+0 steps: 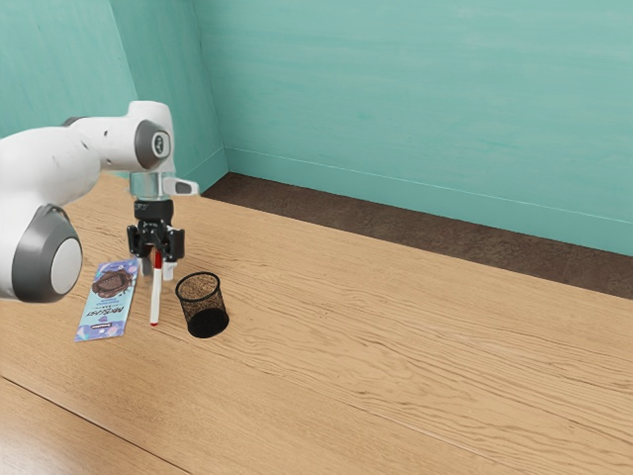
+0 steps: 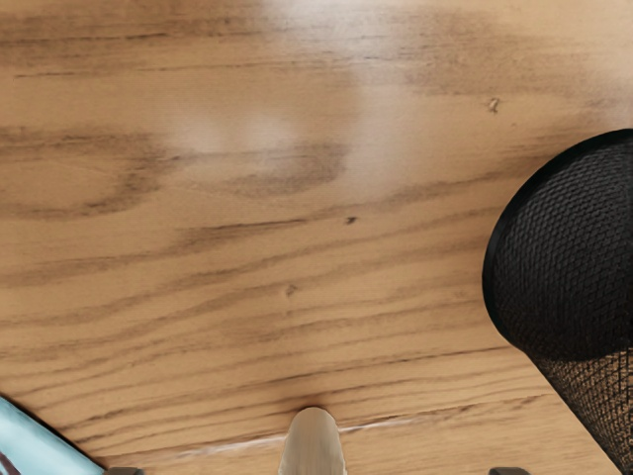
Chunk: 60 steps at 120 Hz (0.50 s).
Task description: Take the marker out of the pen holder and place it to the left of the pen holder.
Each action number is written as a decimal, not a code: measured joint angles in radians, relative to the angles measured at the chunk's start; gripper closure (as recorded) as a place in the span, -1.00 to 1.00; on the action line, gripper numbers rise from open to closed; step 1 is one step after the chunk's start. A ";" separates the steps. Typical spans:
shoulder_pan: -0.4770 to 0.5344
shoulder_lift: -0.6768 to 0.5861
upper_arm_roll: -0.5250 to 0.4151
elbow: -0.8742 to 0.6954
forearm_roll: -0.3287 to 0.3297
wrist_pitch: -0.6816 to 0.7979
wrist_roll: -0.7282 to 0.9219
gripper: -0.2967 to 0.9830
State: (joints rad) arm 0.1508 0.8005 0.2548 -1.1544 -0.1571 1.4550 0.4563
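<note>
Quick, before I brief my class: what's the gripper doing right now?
Gripper: open, with the marker between its parted fingers but not clamped.

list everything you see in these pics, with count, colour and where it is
marker: 1, white and red, roughly upright between the packet and the pen holder, upper end at the pincer
pen holder: 1, black mesh, on the table, to the exterior view's right of the marker
packet: 1, light blue and purple with a brown picture, flat on the table, to the exterior view's left of the marker
table: 1, light brown wood, under these things
floor: 1 strip, dark brown, beyond the table
walls: count unclear, teal, behind the floor strip
arm: 1, white and grey, entering from the exterior view's left
pincer: 1, black, at the marker's upper end
</note>
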 joint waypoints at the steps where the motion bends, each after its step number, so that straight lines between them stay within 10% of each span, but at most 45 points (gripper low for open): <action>1: 0.000 0.000 0.001 0.002 0.000 0.003 0.001 -0.16; 60: -0.285 -0.600 0.022 -0.457 0.064 0.340 0.067 -0.50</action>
State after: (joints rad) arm -0.1345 0.2007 0.2764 -1.6110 -0.0935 1.7945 0.5228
